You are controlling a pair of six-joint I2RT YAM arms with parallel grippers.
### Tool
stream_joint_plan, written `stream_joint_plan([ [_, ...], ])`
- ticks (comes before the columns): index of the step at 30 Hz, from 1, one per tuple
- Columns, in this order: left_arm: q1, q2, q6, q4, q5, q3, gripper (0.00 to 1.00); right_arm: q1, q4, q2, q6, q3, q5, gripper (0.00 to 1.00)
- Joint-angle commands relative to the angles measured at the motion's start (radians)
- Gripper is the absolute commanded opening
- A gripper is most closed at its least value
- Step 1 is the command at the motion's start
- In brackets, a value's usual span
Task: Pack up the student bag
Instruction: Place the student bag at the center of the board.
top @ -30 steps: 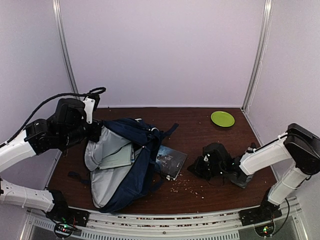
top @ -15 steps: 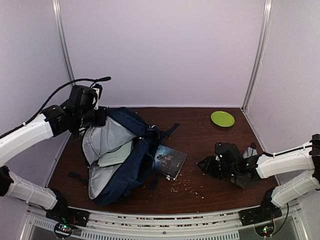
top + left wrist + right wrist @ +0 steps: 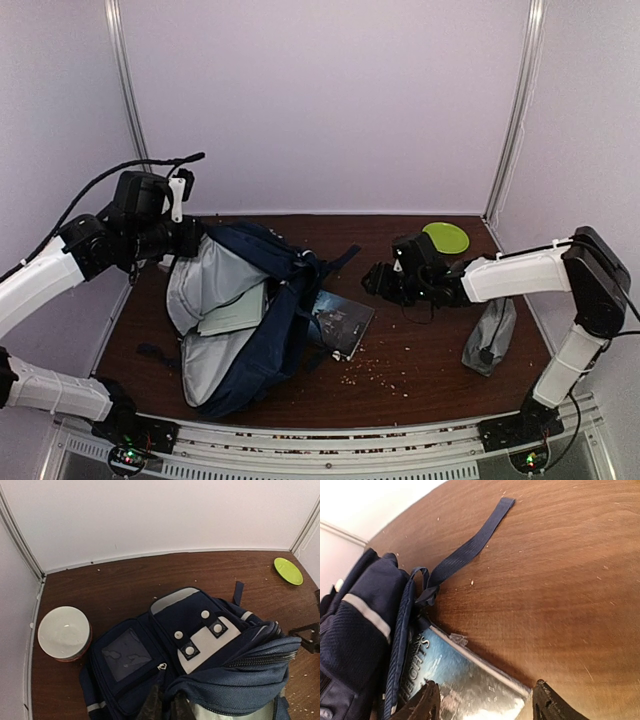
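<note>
Only the left hand (image 3: 188, 240) pinches the student bag (image 3: 272, 272) rim

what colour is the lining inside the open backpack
A light grey lining inside the large navy-blue fabric backpack; shows best in the top external view.

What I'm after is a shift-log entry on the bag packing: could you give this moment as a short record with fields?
bag: large navy-blue fabric backpack, lying open on the brown wooden table, grey lining showing
left pincer: shut on the backpack's opening edge, holding it up
right pincer: open, empty, poised at a corner of the glossy dark-covered book
book: flat on the table, one edge against the backpack
outside the bag: small grey zip pouch, round lime-green plate, white bowl
</note>
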Motion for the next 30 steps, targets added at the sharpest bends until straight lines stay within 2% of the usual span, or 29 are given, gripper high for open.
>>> stream_joint_plan([
  [1, -0.002, -0.038, -0.051, -0.031, 0.051, -0.034, 0.2, -0.019, -0.053, 0.137, -0.101, 0.149, -0.091, 0.63],
  [7, -0.114, -0.071, -0.087, -0.093, 0.026, 0.02, 0.61, -0.023, -0.129, 0.262, -0.159, 0.29, -0.082, 0.64],
  [10, -0.209, -0.058, -0.11, -0.131, -0.025, 0.072, 0.71, -0.025, -0.153, 0.299, -0.169, 0.312, -0.089, 0.63],
  [15, -0.294, -0.033, -0.152, -0.152, -0.05, 0.102, 0.75, -0.025, -0.173, 0.329, -0.166, 0.292, -0.117, 0.63],
  [19, -0.305, -0.016, -0.172, -0.15, -0.057, 0.09, 0.74, -0.025, -0.162, 0.322, -0.167, 0.256, -0.121, 0.62],
  [28, -0.323, -0.012, -0.224, -0.15, -0.06, 0.014, 0.77, -0.012, -0.027, 0.239, -0.116, 0.057, -0.208, 0.36],
  [30, -0.327, -0.024, -0.223, -0.151, -0.064, 0.011, 0.8, -0.001, 0.002, 0.216, -0.094, 0.0, -0.21, 0.34],
])
